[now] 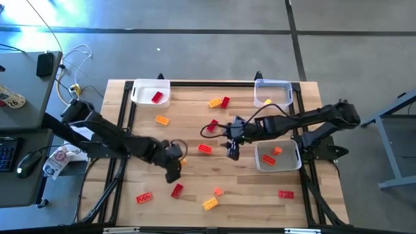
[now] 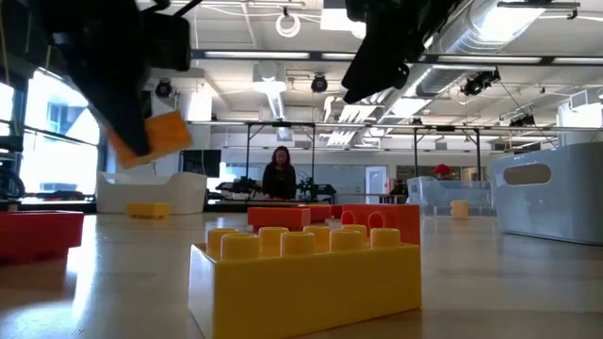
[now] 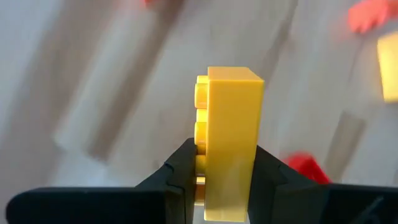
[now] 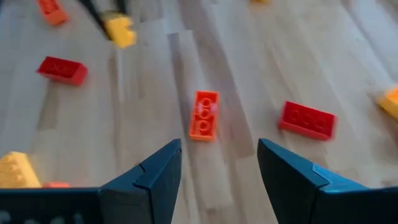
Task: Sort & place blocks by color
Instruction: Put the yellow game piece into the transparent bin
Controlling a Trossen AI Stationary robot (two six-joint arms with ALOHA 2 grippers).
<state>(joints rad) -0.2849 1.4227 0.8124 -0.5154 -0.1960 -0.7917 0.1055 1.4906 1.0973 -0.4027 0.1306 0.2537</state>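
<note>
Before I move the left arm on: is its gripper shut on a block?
Yes. The left gripper is shut on a yellow block, its fingers pressing both sides, lifted off the table.

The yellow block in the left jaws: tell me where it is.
The yellow block is clamped in the left gripper, lifted off the table's left-centre, with a red block just in front.

The whole table (image 1: 195, 136) is seen from straight above in the high view. In the low view, the tabletop is viewed level and very close, with a yellow block (image 2: 306, 273) nearest and the room behind. The left wrist view is held close on a clamped yellow brick (image 3: 231, 140). The right wrist view looks down on an orange block (image 4: 204, 115), shared with the high view.
</note>
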